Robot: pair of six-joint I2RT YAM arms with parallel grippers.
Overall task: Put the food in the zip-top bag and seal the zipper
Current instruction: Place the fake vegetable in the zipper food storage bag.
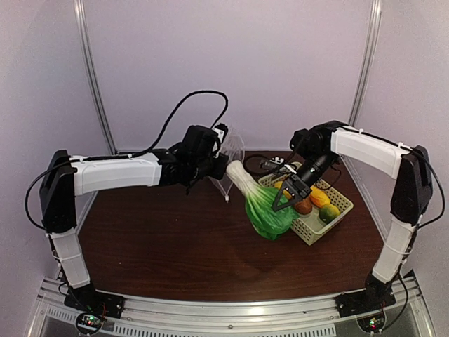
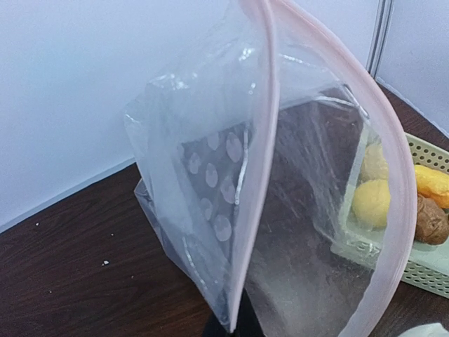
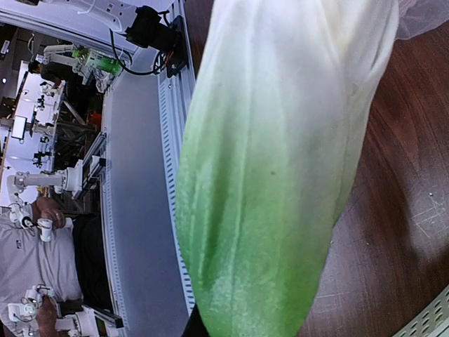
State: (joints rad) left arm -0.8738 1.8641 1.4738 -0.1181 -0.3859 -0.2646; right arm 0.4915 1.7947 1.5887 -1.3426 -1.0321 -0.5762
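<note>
My left gripper (image 1: pixel 219 167) is shut on the zip-top bag (image 1: pixel 230 160), holding it up with its mouth open toward the right. In the left wrist view the clear dotted bag (image 2: pixel 210 175) fills the frame, its pink zipper strip (image 2: pixel 261 140) arching over the mouth. My right gripper (image 1: pixel 284 199) is shut on the green leafy vegetable (image 1: pixel 263 203), whose white stalk points at the bag mouth. The vegetable (image 3: pixel 273 175) fills the right wrist view and hides the fingers. The other food, a brown piece (image 1: pixel 303 206), an orange piece (image 1: pixel 319 196) and a lemon-like piece (image 1: pixel 329 213), lies in the basket.
The pale green lattice basket (image 1: pixel 314 229) stands on the brown table at the right, under my right arm. It shows through the bag in the left wrist view (image 2: pixel 428 270). Black cables lie at the back. White walls enclose the table.
</note>
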